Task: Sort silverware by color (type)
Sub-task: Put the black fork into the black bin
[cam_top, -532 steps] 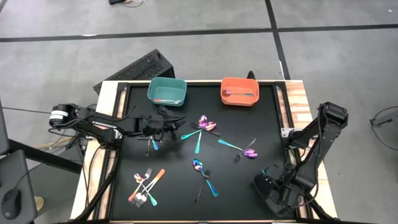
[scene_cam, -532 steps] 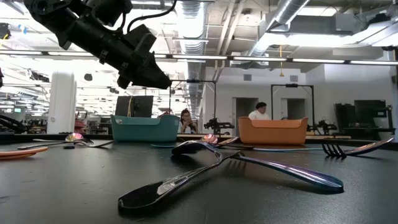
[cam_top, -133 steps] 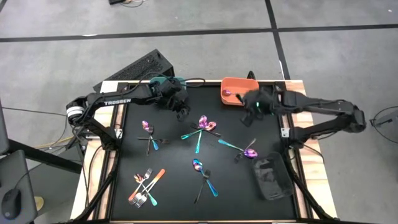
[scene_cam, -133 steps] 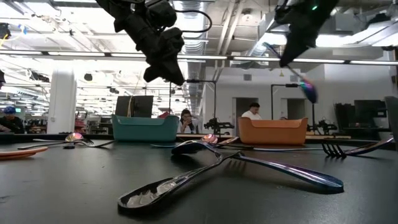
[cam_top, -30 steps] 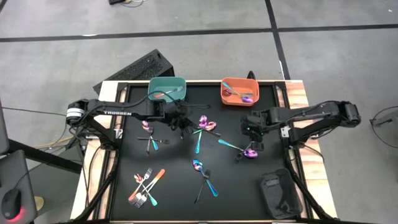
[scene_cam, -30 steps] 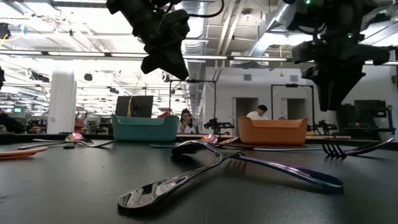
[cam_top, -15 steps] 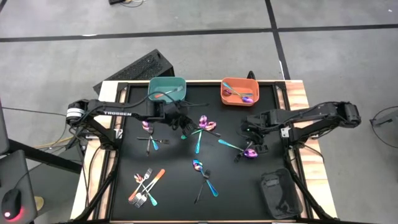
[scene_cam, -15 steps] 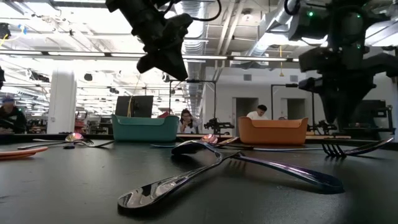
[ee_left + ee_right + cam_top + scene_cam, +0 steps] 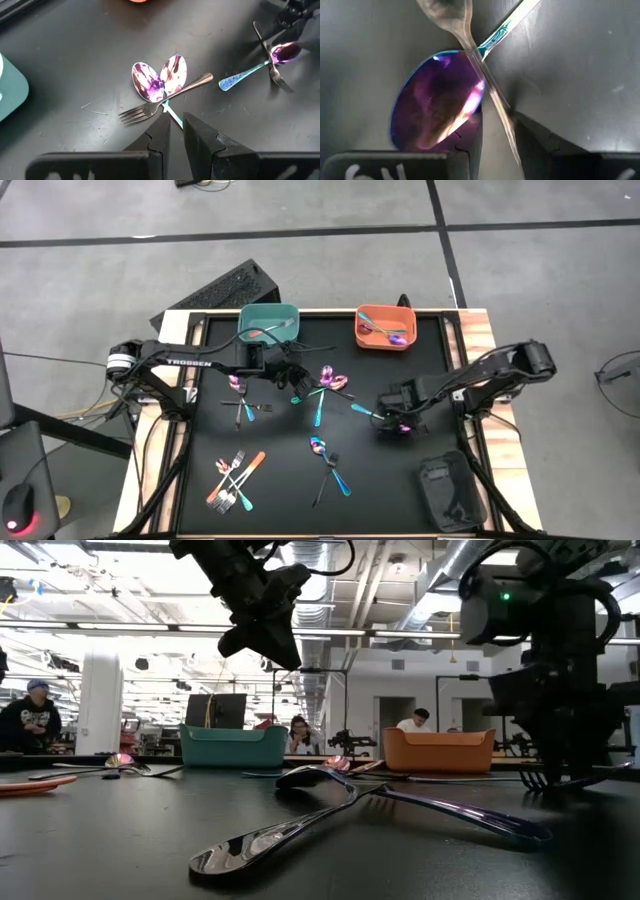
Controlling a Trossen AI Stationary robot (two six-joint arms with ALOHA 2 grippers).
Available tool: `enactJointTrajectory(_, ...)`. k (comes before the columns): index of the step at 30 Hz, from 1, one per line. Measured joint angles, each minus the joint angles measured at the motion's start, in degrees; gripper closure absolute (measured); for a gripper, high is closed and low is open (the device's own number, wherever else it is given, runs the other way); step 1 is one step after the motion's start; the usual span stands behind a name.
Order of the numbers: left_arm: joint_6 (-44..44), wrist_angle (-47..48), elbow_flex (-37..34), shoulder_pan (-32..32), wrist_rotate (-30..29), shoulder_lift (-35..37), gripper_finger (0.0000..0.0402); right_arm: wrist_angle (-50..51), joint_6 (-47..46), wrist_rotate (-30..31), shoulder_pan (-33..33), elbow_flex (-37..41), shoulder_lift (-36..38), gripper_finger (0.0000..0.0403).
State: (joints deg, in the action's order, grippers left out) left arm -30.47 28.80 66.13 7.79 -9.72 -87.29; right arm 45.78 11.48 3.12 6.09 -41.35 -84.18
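The silverware lies scattered on the black table top (image 9: 215,430). A spoon with a teal handle and a purple bowl (image 9: 435,105) lies at centre right, with a silver fork (image 9: 487,80) crossed over its neck. My right gripper (image 9: 397,418) is down over this pair, pointing down and open, one finger on each side of the fork's handle (image 9: 502,125). My left gripper (image 9: 292,380) hangs in the air left of two purple spoons and a fork (image 9: 162,82). It is open by a narrow gap (image 9: 174,131) and holds nothing. My right gripper comes from above with its fingers astride the fork's handle (image 9: 500,117), just beyond the spoon's bowl. One finger (image 9: 470,137) stands at the rim of the purple bowl. I cannot tell whether either finger touches the fork or the spoon. Both lie flat on the table.
A teal bin (image 9: 268,327) and an orange bin (image 9: 385,327) stand at the far edge, each with cutlery inside. More cutlery lies at left (image 9: 240,400), near left (image 9: 235,475) and near centre (image 9: 328,460). A dark object (image 9: 440,490) lies near right. People show beyond the table.
My right gripper has come down and toward the table's far edge, from near right onto the crossed spoon and fork. Another spoon now lies in the orange bin.
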Motion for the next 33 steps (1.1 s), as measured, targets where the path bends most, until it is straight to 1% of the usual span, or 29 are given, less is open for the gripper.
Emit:
enactJointTrajectory(6, 0.6, 0.1, 0.0, 0.0, 0.0, 0.0, 0.0362, -4.9, -2.9, 0.3, 0.3, -0.7, -1.9, 0.0280)
enactJointTrajectory(10, 1.1, 0.2, 0.0, 0.0, 0.3, 0.0, 0.0362, -7.7, -3.1, -1.6, 0.3, -1.4, -1.1, 0.0284)
enactJointTrajectory(15, 2.1, 0.2, 0.0, 0.0, 0.3, 0.0, 0.0362, -10.3, -3.9, -1.8, 0.2, -1.6, -0.6, 0.0285)
enactJointTrajectory(19, 2.2, 0.2, 0.0, 0.0, 0.3, 0.0, 0.0362, -10.7, -9.3, -1.3, -1.7, -1.6, -1.6, 0.0285)
enactJointTrajectory(24, 2.8, 0.5, 0.0, 0.0, 0.3, 0.0, 0.0362, -9.1, -17.1, 3.6, -5.2, -1.5, -1.0, 0.0285)
enactJointTrajectory(27, 3.0, 0.5, 0.0, 0.0, 0.4, 0.0, 0.0362, -8.1, -19.5, 3.2, -7.0, -1.6, 0.4, 0.0285)
enactJointTrajectory(30, 3.0, 0.5, 0.0, 0.0, 0.9, 0.0, 0.0362, -7.8, -18.2, 1.6, -7.3, -1.6, 2.4, 0.0285)
enactJointTrajectory(33, 3.0, 0.5, 0.0, 0.0, 0.9, 0.0, 0.0362, -6.3, -12.8, 0.9, -5.7, -1.6, 4.1, 0.0285)
